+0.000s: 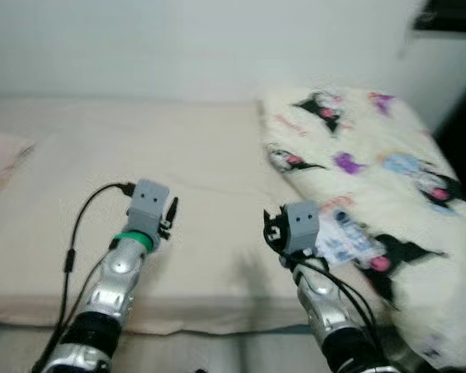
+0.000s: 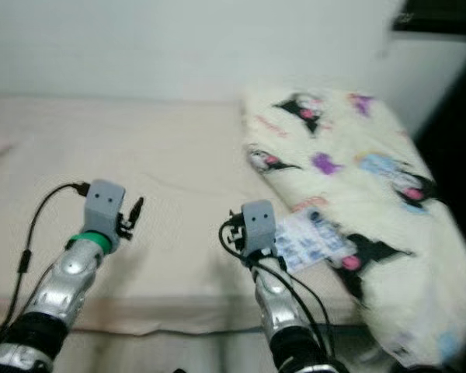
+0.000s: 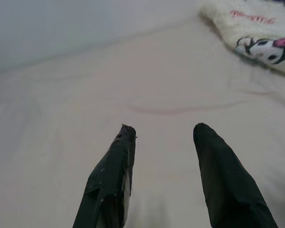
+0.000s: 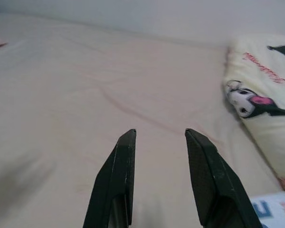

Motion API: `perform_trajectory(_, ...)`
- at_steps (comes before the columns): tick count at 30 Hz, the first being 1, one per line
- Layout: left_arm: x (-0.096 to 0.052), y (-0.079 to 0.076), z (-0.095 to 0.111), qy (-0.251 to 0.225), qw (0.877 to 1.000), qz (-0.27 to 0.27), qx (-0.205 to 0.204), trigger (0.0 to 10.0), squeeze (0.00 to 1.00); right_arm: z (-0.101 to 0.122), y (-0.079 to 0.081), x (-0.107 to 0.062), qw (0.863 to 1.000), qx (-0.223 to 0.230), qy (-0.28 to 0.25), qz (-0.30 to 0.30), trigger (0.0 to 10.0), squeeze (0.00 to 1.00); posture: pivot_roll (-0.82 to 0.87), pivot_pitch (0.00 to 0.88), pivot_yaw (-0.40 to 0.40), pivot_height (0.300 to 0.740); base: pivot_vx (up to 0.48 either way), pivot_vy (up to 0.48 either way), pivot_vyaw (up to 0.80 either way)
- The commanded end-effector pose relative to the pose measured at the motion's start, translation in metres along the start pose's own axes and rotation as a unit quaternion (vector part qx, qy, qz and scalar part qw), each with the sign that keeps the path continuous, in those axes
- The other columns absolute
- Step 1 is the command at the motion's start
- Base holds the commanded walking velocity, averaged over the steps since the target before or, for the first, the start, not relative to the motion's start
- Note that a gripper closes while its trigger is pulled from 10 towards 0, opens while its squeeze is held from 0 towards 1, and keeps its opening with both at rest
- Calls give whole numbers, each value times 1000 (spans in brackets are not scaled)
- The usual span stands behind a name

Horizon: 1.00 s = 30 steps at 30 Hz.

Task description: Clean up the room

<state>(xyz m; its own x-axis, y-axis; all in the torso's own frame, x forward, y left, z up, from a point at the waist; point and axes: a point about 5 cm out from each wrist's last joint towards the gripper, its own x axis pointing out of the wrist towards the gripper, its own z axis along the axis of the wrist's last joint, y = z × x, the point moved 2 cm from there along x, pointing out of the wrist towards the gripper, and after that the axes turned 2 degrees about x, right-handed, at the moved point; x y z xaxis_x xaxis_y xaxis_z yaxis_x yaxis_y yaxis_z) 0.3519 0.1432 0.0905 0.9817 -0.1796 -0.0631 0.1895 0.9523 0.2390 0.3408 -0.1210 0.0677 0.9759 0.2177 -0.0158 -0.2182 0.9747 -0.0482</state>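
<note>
Standing at the edge of the bed (image 1: 210,155), the robot holds both arms forward over the bare sheet, the left gripper (image 3: 164,130) and right gripper (image 4: 159,133) each with fingers apart and nothing between them, likely ready to take hold of something. The blanket (image 1: 373,179), a cream fleece with cartoon figures, lies bunched along the bed's right side beside the right gripper, with a small printed packet (image 1: 346,237) on its near edge. At the far left a pink pillow (image 1: 0,159) peeks in.

wall (image 1: 179,47): pale, plain | bed (image 1: 179,155): beige sheet | far right: dark, possibly a window
</note>
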Motion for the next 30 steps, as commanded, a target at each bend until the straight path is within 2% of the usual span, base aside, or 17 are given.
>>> perform_trajectory(1,-3,-1,-5,7,1000,-5,5,10000,0,-4,-3,-2,1000,6,6,-8,10000,0,-11,11,41,735,0,0,738)
perform_trajectory(6,-3,-2,-5,4,1000,-8,7,10000,0,-3,-2,-3,1000,9,5,-10,10000,0,-12,12,41,735,0,0,295)
perform_trajectory(15,-4,-8,-3,-3,1000,-21,11,10000,0,-2,-3,-3,1000,16,0,-15,10000,0,-14,15,43,735,0,-477,0)
perform_trajectory(26,-4,-9,-4,-1,1000,-22,11,10000,0,-2,-3,-3,1000,18,-1,-15,10000,0,-16,15,44,735,0,-472,0)
perform_trajectory(30,-2,-8,-6,13,1000,-16,11,10000,0,-2,-3,-3,1000,19,-2,-16,10000,0,-17,14,46,735,0,-98,0)
